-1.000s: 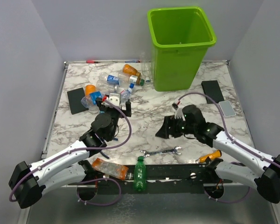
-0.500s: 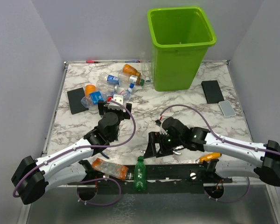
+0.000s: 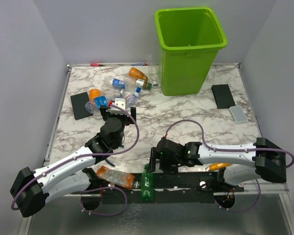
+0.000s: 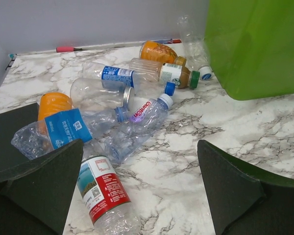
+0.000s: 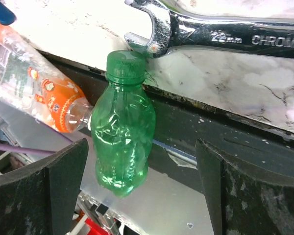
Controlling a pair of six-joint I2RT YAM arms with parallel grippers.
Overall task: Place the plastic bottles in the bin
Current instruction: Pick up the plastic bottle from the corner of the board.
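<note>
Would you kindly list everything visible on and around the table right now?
bin: one, lime green, far side right of centre
piled bottles: about eight, clear or orange, far left
green bottle: one, green, near rail
crushed bottle: one, orange, left of the green bottle
wrench: one, silver, near edge by the green bottle's cap
screwdriver: one, orange handle, near right
pads: two, black, left and right sides
slab: one, grey, right side
marker: one, red, back edge
left arm: one, white, jaws open, facing the pile
right arm: one, white, jaws open over the green bottle
</note>
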